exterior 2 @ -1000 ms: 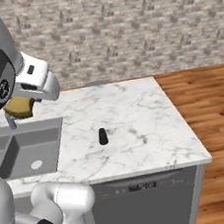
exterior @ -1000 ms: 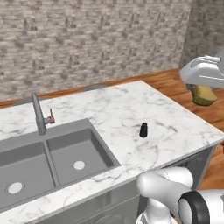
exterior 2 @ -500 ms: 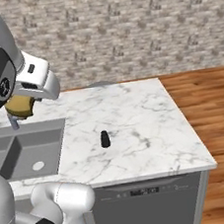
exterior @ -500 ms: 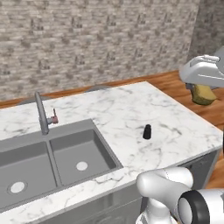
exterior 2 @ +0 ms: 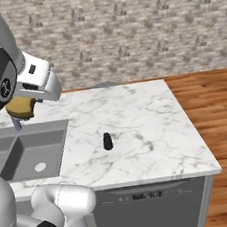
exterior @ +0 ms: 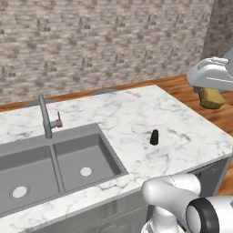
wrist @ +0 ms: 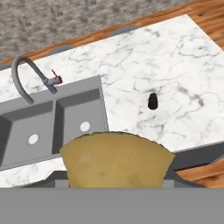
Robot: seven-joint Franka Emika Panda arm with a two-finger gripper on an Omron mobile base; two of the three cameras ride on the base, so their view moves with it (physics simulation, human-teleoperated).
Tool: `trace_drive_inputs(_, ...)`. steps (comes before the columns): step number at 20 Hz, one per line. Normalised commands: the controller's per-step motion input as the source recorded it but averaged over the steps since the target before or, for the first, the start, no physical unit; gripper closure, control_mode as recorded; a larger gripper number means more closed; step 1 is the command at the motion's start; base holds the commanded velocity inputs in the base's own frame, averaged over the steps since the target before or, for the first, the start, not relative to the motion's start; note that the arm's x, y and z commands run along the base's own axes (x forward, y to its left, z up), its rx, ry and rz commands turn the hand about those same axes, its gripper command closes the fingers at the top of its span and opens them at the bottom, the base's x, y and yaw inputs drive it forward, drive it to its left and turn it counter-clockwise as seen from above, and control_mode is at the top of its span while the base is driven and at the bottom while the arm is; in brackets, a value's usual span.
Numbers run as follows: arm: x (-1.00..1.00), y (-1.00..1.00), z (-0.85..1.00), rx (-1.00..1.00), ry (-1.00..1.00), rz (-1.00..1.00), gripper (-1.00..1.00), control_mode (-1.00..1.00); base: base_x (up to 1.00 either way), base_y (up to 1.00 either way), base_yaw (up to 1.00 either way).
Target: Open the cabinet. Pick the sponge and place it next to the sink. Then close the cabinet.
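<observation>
The end effector (exterior: 211, 96) pinches the mustard-yellow sponge (exterior: 211, 98), held in the air off the marble table's (exterior: 136, 113) right edge, well apart from the double sink (exterior: 54, 164).

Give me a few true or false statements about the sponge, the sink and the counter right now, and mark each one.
1. The hand holds the sponge up in the air. True.
2. The sponge lies in the sink. False: it is in the hand, above and off the counter, not in a basin.
3. A small dark object stands on the counter to the right of the sink. True.
4. The sink has one basin. False: it has two, each with a drain.
5. The faucet stands behind the sink. True.
6. The floor is grey tile. False: it is wood.
</observation>
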Motion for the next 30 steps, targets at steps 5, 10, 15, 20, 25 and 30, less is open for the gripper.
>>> trace_drive_inputs(5,0.00,0.00,0.00,0.00,0.00,0.00,1.00,1.00,0.00,0.00,0.00)
trace_drive_inputs(10,0.00,0.03,0.00,0.00,0.00,0.00,1.00,-1.00,0.00,0.00,0.00)
trace_drive_inputs(15,0.58,0.39,0.00,-0.02,0.04,-0.06,1.00,-1.00,0.00,0.00,0.00)
trace_drive_inputs(20,0.96,0.42,-0.01,-0.04,0.10,-0.08,1.00,-1.00,0.00,0.00,0.00)
trace_drive_inputs(25,0.87,0.26,-0.10,-0.01,0.11,-0.02,1.00,-1.00,0.00,0.00,0.00)
trace_drive_inputs(30,0.90,0.57,-0.32,-0.05,0.31,0.00,1.00,-1.00,0.00,0.00,0.00)
